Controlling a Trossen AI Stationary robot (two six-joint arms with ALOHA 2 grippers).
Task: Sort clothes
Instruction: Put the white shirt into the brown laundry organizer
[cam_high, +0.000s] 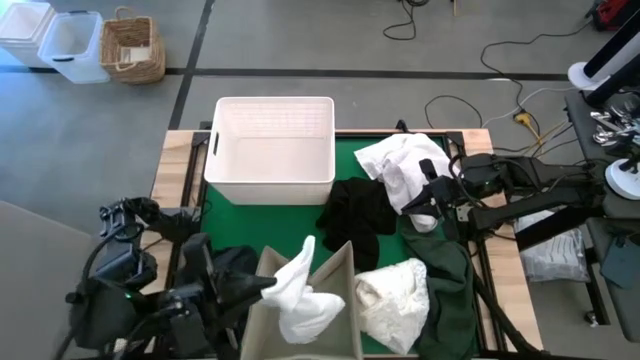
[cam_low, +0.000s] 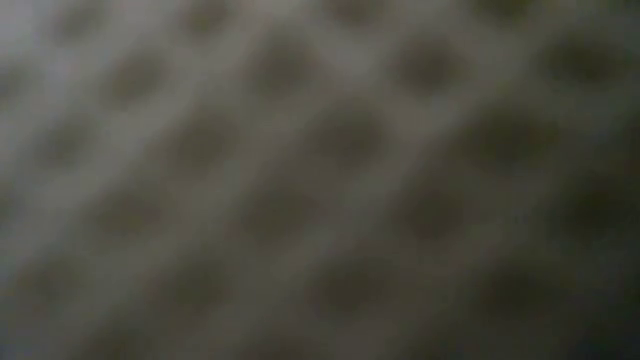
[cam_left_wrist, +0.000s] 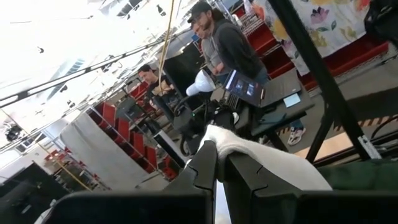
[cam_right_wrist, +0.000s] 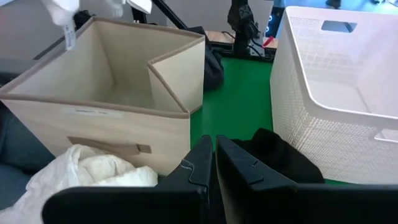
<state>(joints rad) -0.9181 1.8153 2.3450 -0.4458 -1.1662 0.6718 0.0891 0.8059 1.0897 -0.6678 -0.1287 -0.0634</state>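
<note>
A white garment (cam_high: 303, 298) hangs over the open beige fabric box (cam_high: 340, 262) at the table's near edge, with my left gripper (cam_high: 270, 286) shut on it. More clothes lie on the green mat: a white one (cam_high: 398, 163) at the far right, a black one (cam_high: 358, 214) in the middle, a dark green one (cam_high: 447, 282) at the near right, and a white one (cam_high: 392, 302) against the box's right wall. My right gripper (cam_high: 418, 210) hovers shut, holding nothing, above the spot between the black and the far white garment. The low view is blocked. My left gripper pinches a bunched fold of the white garment (cam_left_wrist: 231, 142) between its two fingers (cam_left_wrist: 205, 163). The fingers come level from the table's left side. The cloth droops slack from them over the box's opening (cam_high: 310, 320); whether it touches the box floor cannot be told.
A white plastic basket (cam_high: 232, 168) stands at the mat's far left, close to the black garment (cam_right_wrist: 283, 155) in the right wrist view. Two more bins and a wicker basket (cam_high: 132, 48) stand on the floor beyond. People sit and stand in the room behind (cam_left_wrist: 227, 43).
</note>
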